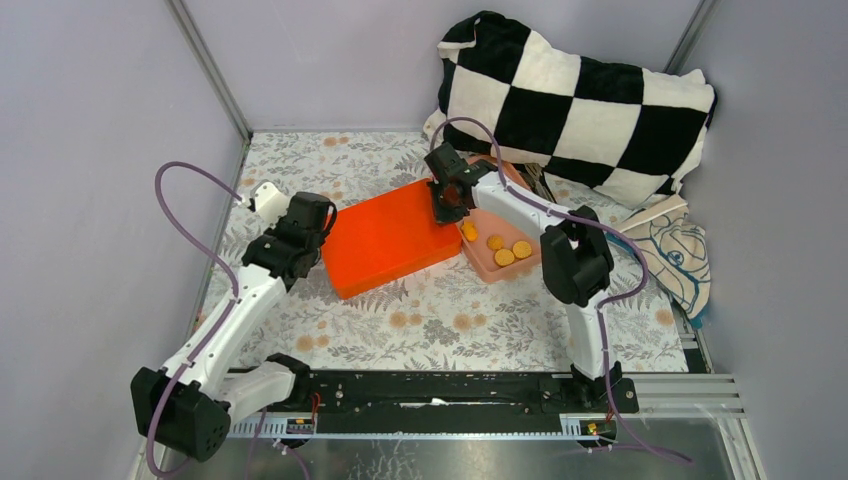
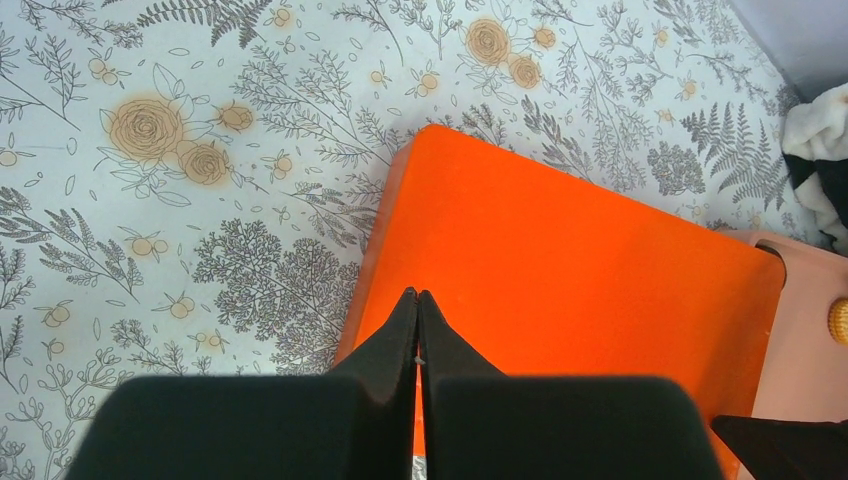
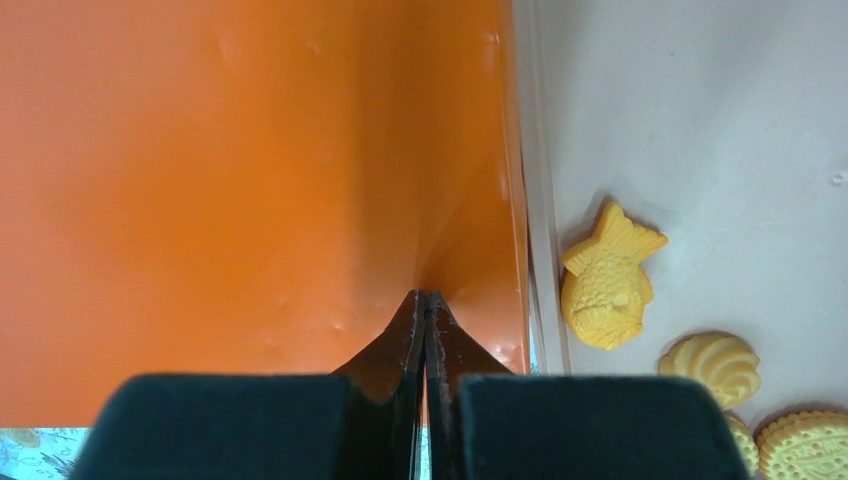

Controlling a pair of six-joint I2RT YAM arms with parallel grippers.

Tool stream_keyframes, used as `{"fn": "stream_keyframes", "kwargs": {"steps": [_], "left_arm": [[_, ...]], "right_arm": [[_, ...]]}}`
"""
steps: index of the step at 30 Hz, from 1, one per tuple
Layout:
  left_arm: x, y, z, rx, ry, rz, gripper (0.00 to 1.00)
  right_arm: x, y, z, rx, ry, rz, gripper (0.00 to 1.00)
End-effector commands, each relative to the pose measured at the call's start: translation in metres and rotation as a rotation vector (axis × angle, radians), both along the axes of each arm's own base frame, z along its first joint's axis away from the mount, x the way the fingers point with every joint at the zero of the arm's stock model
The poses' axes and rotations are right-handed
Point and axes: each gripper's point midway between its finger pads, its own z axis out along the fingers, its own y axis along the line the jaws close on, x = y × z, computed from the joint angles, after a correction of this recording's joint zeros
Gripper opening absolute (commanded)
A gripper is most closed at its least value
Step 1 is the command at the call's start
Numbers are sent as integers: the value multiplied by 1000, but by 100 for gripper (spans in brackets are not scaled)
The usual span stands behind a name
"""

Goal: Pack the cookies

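Observation:
Golden cookies point(image 1: 504, 250) lie in an open pink box point(image 1: 497, 272) right of centre. In the right wrist view a fish-shaped cookie point(image 3: 605, 285), a shell-shaped cookie point(image 3: 712, 366) and a round cookie point(image 3: 805, 445) rest on the box floor point(image 3: 700, 120). A flat orange lid point(image 1: 385, 238) lies beside the box, touching its left side. My right gripper point(image 3: 427, 297) is shut with nothing in it, its tips pressed onto the lid point(image 3: 250, 170) near the box-side edge. My left gripper point(image 2: 417, 298) is shut and empty over the lid's point(image 2: 580, 260) left edge.
A black-and-white checkered pillow point(image 1: 580, 100) leans in the back right corner. A printed cloth point(image 1: 675, 250) lies right of the box. Grey walls close in the floral tablecloth point(image 1: 440, 320) on three sides. The arms' mounting rail point(image 1: 450, 390) runs along the near edge.

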Motion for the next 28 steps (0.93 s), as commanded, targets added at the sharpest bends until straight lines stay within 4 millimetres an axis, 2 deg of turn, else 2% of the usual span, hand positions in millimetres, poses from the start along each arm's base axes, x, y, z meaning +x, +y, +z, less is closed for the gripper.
{"fn": "stream_keyframes", "kwargs": {"steps": [1,7,12,17,19,25,28], "left_arm": [[-2,1,-10,30,37,-14,0],[-1,-1,-12,29,39,-24,0],[0,-2,-14,26,38,-34,0],[2,-6,-19,18,49,-49,0],[3,-8,-20,15,53,-54,0],[2,-7,-18,14,47,-56,0],[2,-7,-18,14,46,-54,0]], "right_arm": [[6,0,50,64,-116,0,1],[7,8,114,178,-235,23,5],[3,2,159,222,-321,14,21],[-3,-10,188,250,-404,-1,40],[-4,-14,193,250,-423,-8,47],[0,-36,195,170,-478,-74,50],[1,-41,200,165,-499,-88,77]]}}
